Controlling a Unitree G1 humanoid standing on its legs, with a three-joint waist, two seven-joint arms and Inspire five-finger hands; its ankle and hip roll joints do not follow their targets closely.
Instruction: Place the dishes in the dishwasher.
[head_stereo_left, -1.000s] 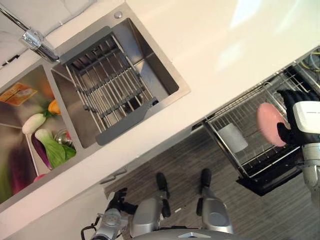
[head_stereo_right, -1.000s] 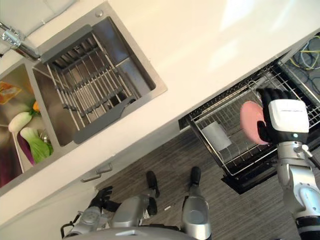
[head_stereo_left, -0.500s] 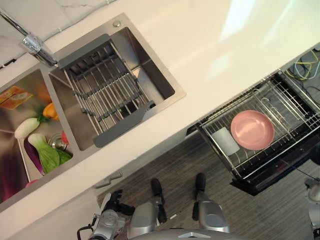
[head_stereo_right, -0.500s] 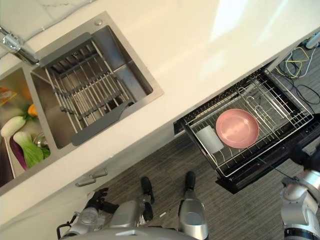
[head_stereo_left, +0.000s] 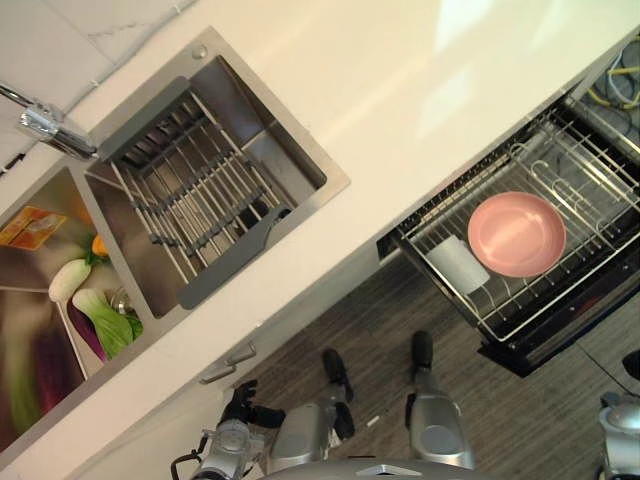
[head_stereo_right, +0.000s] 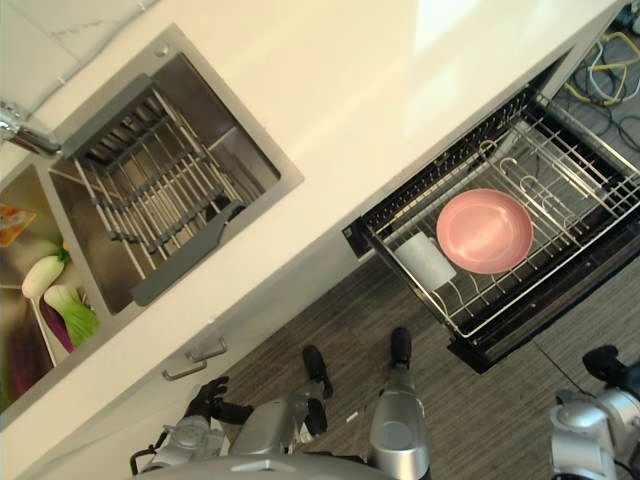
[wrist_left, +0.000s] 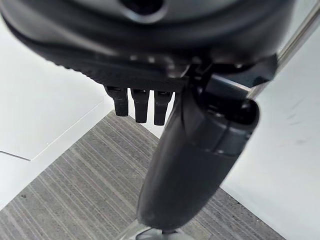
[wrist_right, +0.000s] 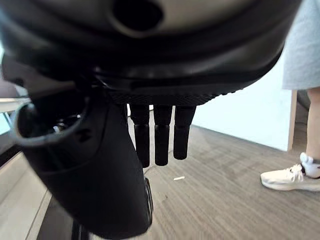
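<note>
We see the pink plate lying flat in the pulled-out dishwasher rack at the right of the frame, a white cup just beside it. Our left hand and right hand hang low over the floor, fingers straight and loose, holding nothing. The sink with its drying rack sits at upper left. The risk, we judge: the plate lies flat instead of slotted, so it could slide or rattle against the cup when the rack is pushed in.

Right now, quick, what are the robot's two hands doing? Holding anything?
Left hand: open, fingers straight, holding nothing.
Right hand: open, fingers straight, holding nothing.
</note>
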